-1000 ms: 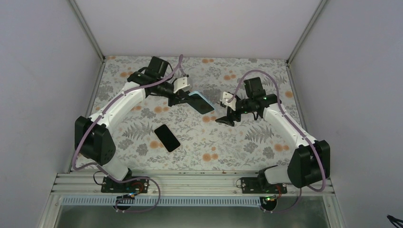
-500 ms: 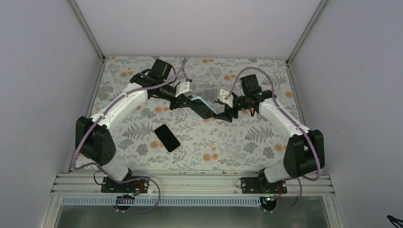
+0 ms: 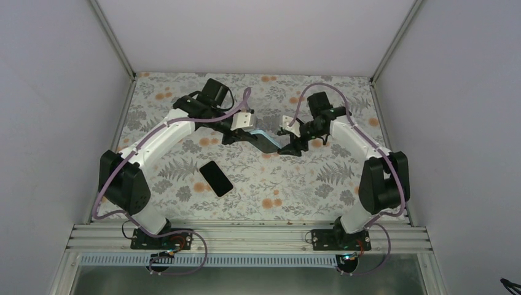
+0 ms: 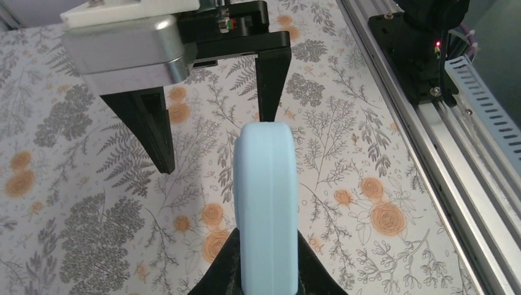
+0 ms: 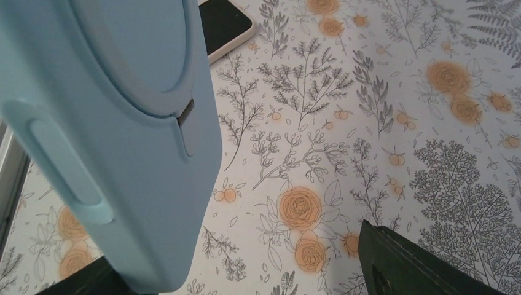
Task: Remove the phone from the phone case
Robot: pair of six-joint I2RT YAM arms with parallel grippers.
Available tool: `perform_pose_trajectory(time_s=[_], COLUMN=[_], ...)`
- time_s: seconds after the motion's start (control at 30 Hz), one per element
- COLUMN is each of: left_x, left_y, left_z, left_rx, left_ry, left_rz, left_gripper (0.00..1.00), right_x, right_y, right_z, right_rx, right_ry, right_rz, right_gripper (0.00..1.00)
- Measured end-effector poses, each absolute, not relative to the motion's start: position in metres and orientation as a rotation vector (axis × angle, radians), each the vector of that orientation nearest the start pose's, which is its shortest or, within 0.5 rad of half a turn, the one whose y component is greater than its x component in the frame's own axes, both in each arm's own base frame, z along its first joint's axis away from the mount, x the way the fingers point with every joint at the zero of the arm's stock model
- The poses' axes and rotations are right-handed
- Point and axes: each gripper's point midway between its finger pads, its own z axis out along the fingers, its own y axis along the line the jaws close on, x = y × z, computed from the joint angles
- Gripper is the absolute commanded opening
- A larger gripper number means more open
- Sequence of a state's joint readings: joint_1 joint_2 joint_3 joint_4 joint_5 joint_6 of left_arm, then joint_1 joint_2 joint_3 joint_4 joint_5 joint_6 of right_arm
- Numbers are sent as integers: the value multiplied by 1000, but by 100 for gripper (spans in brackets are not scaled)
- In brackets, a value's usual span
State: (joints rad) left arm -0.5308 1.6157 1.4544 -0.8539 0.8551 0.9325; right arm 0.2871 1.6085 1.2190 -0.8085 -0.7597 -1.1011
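Observation:
My left gripper [image 3: 246, 134] is shut on one end of a light blue phone case [image 3: 268, 142], held edge-up above the table's middle. In the left wrist view the case [image 4: 267, 203] rises from between my fingers. My right gripper [image 3: 289, 144] is open, its black fingers [image 4: 150, 129] close to the case's free end but not yet either side of it. In the right wrist view the case [image 5: 123, 123] lies against the left finger, and the right finger [image 5: 418, 264] stands well apart. The case's upper face looks dark from above; whether the phone sits inside I cannot tell.
A black phone-like slab [image 3: 215, 178] lies flat on the floral tablecloth, nearer the left arm's base; its corner also shows in the right wrist view [image 5: 224, 24]. White walls enclose the table, and an aluminium rail [image 4: 430, 141] runs along the near edge.
My right gripper has come down a little, close to the case's free end. The left arm has shifted the case slightly right.

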Motion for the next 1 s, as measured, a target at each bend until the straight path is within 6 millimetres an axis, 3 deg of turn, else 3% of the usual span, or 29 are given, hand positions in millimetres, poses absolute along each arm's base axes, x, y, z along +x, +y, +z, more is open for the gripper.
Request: perform_pose_trajectory(time_s=[0.3,0.67,0.87,1.0], left_x=[263,258,215,207], left_y=[-316,-325,-323,-323], left_z=[245,222,207,205], left_rx=[1806,1868,1962,1976], left_ry=[1428,1461,1555,1566], left_rz=[-822,-839,-986,-1010], left_gripper=[2,2,2,2], right_x=[307,301,341,350], right_y=[203,184,165,164], right_z=[162,135,142,143], right_rx=[-1795,-1921,-1877,-1872], right_ry=[1750,1844,1830,1814], right_rz=[676,631,431,381], right_gripper=[80,81,80,80])
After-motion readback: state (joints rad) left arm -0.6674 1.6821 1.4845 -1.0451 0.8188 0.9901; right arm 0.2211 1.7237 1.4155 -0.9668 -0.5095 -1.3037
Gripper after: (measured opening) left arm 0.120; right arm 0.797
